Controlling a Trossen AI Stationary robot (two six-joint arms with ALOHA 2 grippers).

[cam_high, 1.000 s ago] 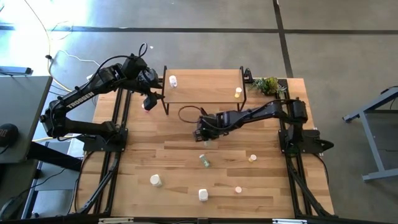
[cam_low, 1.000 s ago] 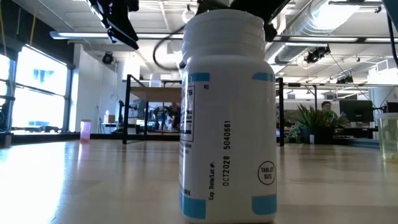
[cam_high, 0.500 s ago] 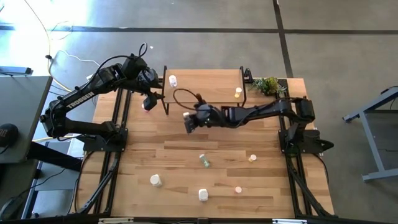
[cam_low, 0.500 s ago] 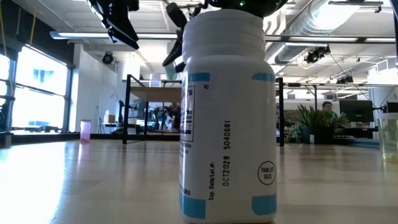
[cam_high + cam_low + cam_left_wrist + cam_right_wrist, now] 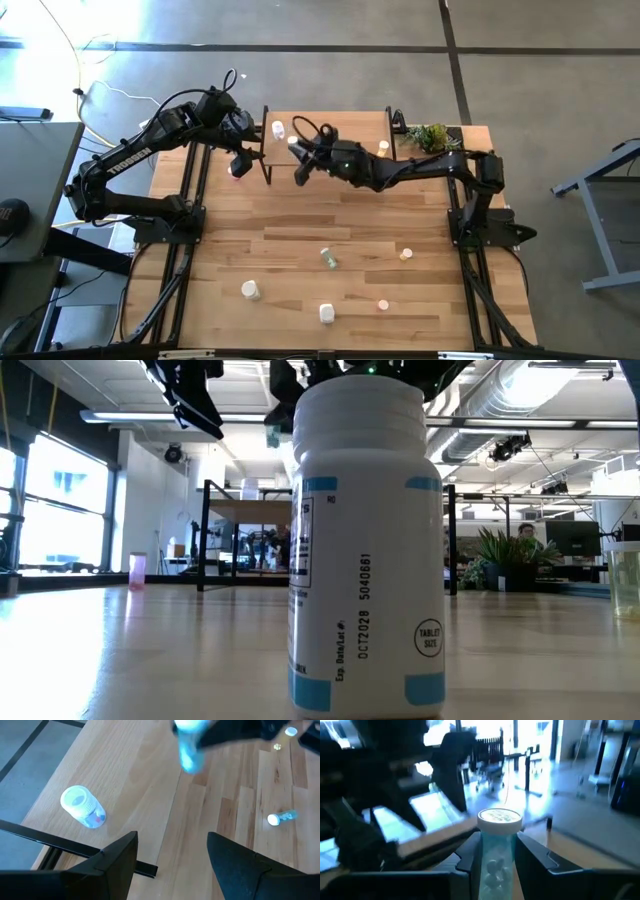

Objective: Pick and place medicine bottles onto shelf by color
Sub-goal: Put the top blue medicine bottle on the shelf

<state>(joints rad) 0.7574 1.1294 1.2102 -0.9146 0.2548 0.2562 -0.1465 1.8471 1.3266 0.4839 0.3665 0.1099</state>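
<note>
My right gripper (image 5: 298, 158) hangs over the left part of the shelf (image 5: 340, 128), shut on a pale green medicine bottle (image 5: 496, 852) with a white cap. My left gripper (image 5: 240, 155) is open and hovers at the shelf's left end, above a pink bottle (image 5: 235, 169) standing on the table. A white bottle (image 5: 278, 129) and a yellow bottle (image 5: 383, 148) stand on the shelf. On the table are a lying green bottle (image 5: 328, 258), a yellow one (image 5: 406, 254), two white ones (image 5: 250, 290) (image 5: 326, 313) and an orange one (image 5: 382, 305). My right gripper pinches the pale green bottle's body (image 5: 495, 862) between its two fingers (image 5: 470, 856), one on each side, below the white cap (image 5: 499, 819). The fingers come roughly level from the table's right. The bottle is lifted clear and stands upright, cap on top.
A small green plant (image 5: 430, 136) sits at the table's far right corner beside the shelf. A large white bottle (image 5: 365, 550) stands right before the low camera. The right arm stretches across the shelf's near edge. Bare wood lies between the shelf and the near bottles.
My right gripper has carried the pale green bottle up from the table's middle toward the far edge and a little leftward, ending above the shelf's left part. The bottle has stayed in its hold. The other bottles have kept their places.
</note>
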